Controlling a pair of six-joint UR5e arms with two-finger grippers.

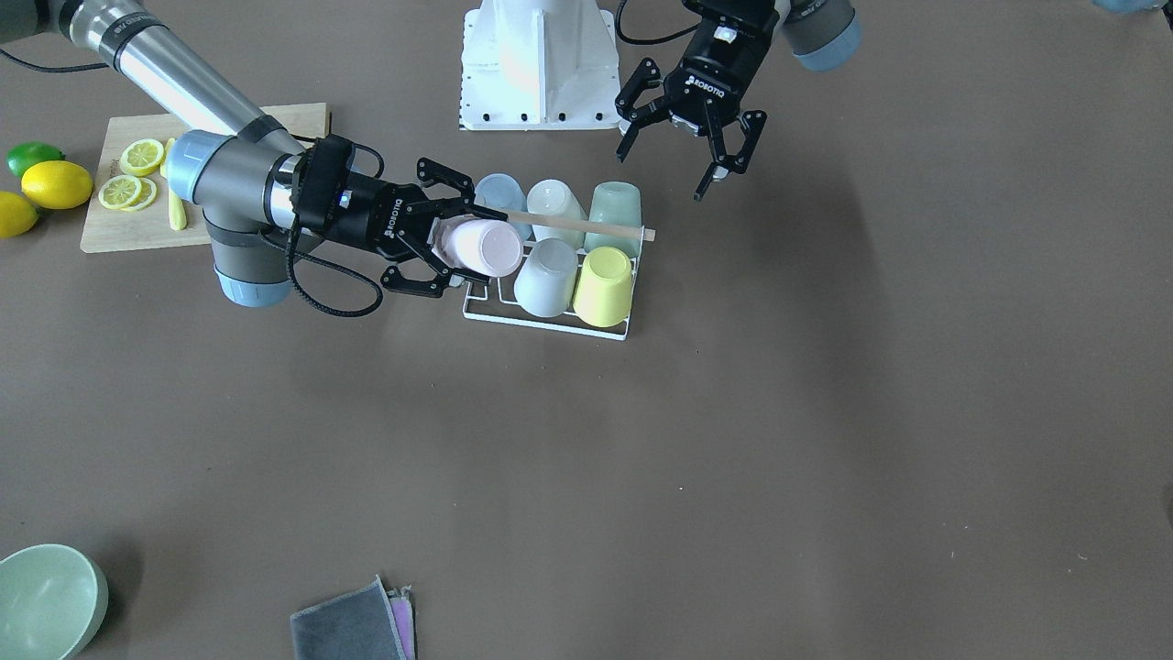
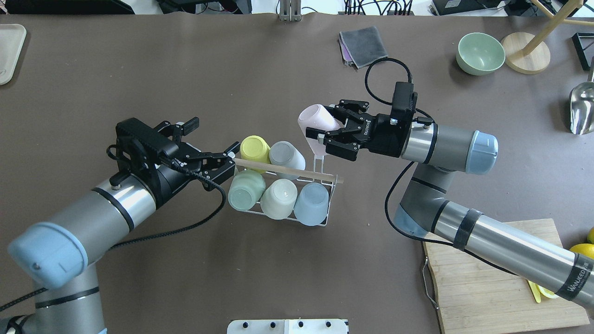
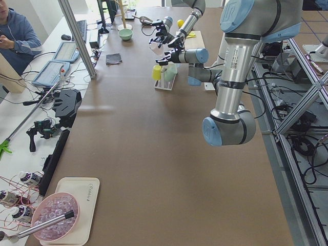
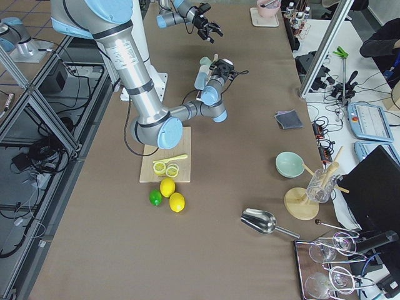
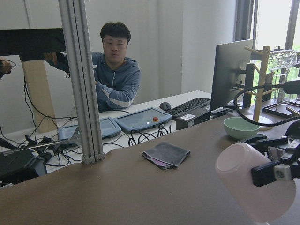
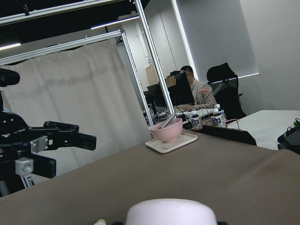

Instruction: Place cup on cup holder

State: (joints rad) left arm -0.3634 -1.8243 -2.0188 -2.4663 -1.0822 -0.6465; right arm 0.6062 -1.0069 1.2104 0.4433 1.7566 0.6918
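The cup holder [image 1: 547, 320] is a white wire rack with a wooden rod [image 1: 586, 226] across its top. Several cups hang upside down on it, among them a yellow one [image 1: 605, 286] and a blue one [image 2: 311, 203]. My right gripper [image 1: 472, 246] is shut on a pale pink cup [image 1: 487, 247], held upside down at a tilt just above the rack's one free corner [image 2: 319, 163]. The same cup [image 5: 248, 187] fills the lower right of the left wrist view. My left gripper [image 1: 675, 165] hangs open and holds nothing, near the rod's other end [image 2: 239, 161].
A cutting board [image 1: 110, 234] with lemon slices, lemons and a lime [image 1: 32, 156] lie on my right side. A green bowl [image 1: 46, 600] and a grey cloth [image 1: 353, 623] sit at the far edge. A person [image 5: 115, 79] sits beyond the table.
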